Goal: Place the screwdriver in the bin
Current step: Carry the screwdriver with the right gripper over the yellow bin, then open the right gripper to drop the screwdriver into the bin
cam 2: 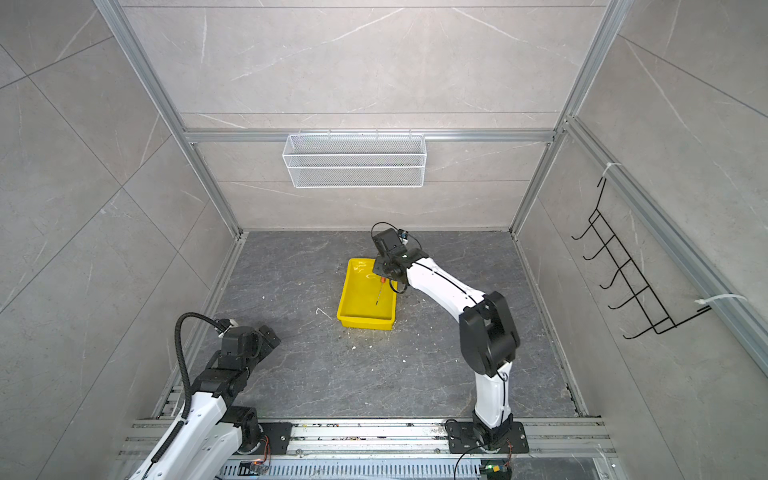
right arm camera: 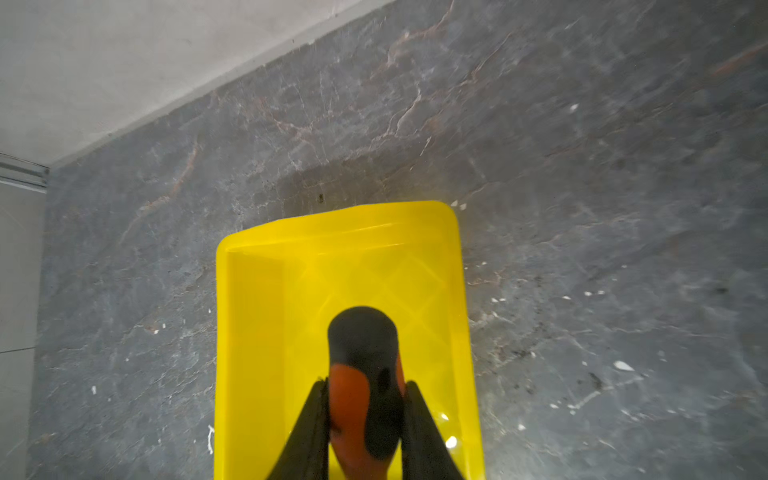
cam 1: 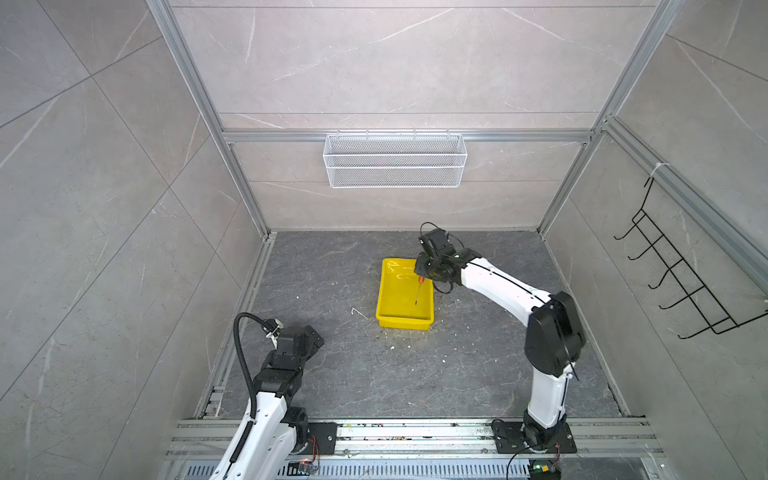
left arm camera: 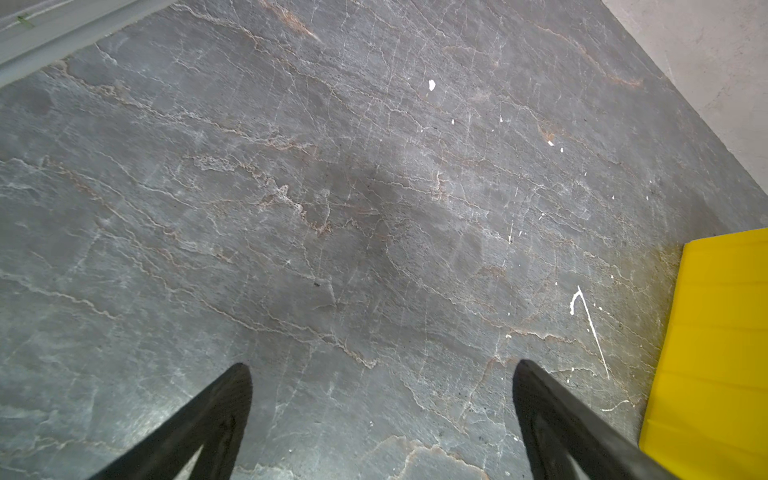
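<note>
The right hand (right arm camera: 365, 384) is clamped tight on the orange handle of the screwdriver (cam 1: 418, 294). The tool hangs shaft-down, a little tilted, over the inside of the yellow bin (cam 1: 403, 323). In both top views its tip points at the bin floor. I cannot tell whether the tip touches the floor or hangs just above it. The handle end sits close to the bin's right wall, toward the far end, not over the middle.

The carrying looks finished to me, and what is left is the letting go. To do that well, I would bring the tool toward the middle of the bin before opening. The walls are low, and a screwdriver dropped upright will topple whichever way it leans. Tipping the wrist so it leans toward the open floor would help. So would coming down until the tip is on the floor or nearly there. That way it lies over gently and does not bounce on the glossy plastic. The jaws should then open fully, and the hand should lift straight up, so that a finger does not drag the handle over the rim.

The left hand (left arm camera: 382, 368) waits well apart over the bare desk (cam 1: 332, 374), its jaws spread wide and holding nothing.
</note>
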Robot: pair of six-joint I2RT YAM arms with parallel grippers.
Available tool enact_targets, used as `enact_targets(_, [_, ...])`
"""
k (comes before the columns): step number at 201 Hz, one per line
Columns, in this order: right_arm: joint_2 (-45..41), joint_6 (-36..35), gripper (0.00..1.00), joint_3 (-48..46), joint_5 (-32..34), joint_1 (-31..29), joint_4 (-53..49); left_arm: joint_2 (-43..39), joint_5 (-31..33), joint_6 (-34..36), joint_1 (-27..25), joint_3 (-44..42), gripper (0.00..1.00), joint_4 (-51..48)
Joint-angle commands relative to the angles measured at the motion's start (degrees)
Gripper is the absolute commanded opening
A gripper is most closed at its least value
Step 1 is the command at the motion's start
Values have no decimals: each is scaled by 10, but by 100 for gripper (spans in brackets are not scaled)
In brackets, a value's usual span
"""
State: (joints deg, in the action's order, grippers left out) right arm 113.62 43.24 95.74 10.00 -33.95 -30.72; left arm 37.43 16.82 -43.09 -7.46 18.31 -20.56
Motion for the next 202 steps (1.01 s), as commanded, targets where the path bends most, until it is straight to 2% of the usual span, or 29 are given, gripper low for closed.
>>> enact_targets(1, [46,-12,8,53,-18,-13,-42,-8,-3,7,0,5,100,11])
enact_targets(28, [106,-14,9,109,-32,-19,-78,-18,0,6,0,2,100,10])
enact_targets(48, [124,-24,10,115,-27,-27,-80,-22,-1,6,0,-1,100,13])
enact_targets(70, [127,-31,16,114,-24,-28,-80,-21,-4,7,0,-1,100,14])
enact_targets(87, [122,-41,29,116,-27,-28,-81,-19,-5,7,0,0,100,14])
enact_targets(108, [102,-70,59,118,-31,-27,-81,-14,-6,7,0,1,100,15])
enact_targets(123, [77,-88,69,116,-20,-27,-84,-12,-7,7,0,2,100,15])
enact_targets(157, [-12,-130,82,79,40,-17,-88,-9,-10,8,0,3,100,16])
enact_targets(181, [-124,-153,86,-31,138,13,-36,-10,-15,7,0,2,100,14])
enact_targets(188, [-157,-153,91,-69,167,29,-18,-10,-18,4,0,1,100,16])
enact_targets(202, [-223,-155,92,-155,193,72,27,-10,-24,4,-1,-1,100,20])
